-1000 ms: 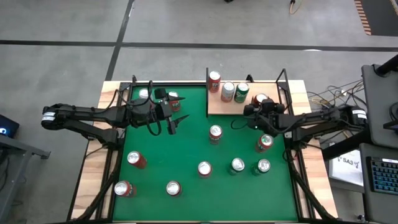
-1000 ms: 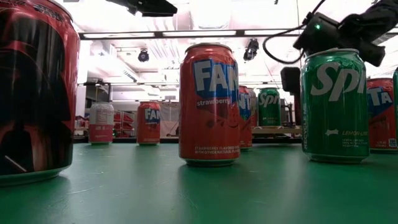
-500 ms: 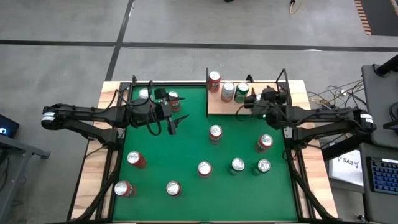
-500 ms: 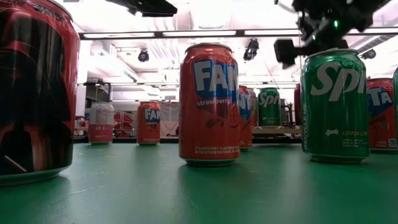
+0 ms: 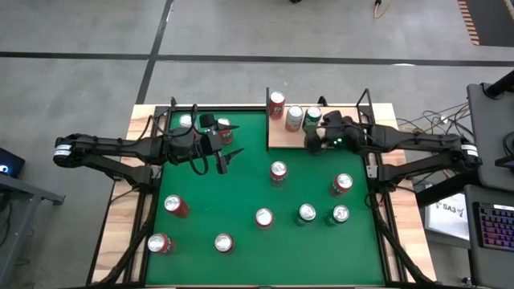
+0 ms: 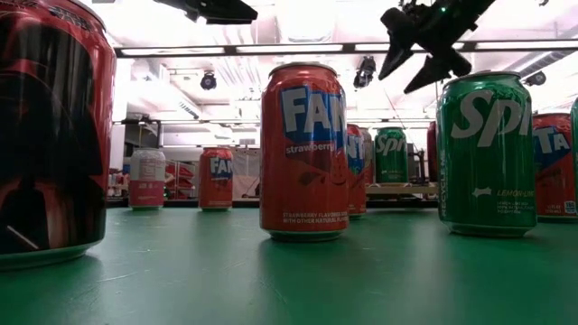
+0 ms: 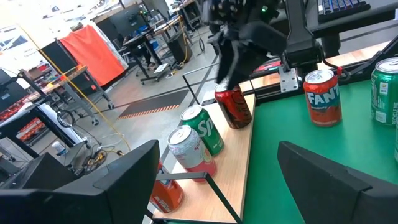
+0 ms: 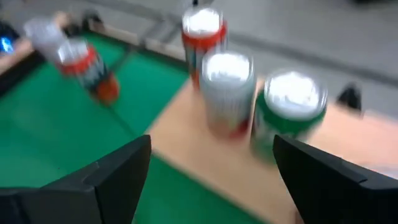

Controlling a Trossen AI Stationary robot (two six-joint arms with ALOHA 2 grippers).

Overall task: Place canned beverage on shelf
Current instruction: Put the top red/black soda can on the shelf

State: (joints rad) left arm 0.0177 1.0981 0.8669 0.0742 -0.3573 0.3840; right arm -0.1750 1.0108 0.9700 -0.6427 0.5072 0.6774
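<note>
High view: my right gripper spread, empty, over shelf | I clear it upward, avoiding shelf cans | left gripper spread, well off shelf

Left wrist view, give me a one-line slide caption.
Four cans on the wooden shelf, right gripper poised above the dark red can.

A bright green felt tabletop is framed by pale wooden edge strips. At the far right, the shelf is light-brown wood edged with thin black rods. On it stand a red can, a silver-and-red can, a green can and a dark red can. Both arms are black. Red and green cans with silver tops dot the felt.
</note>
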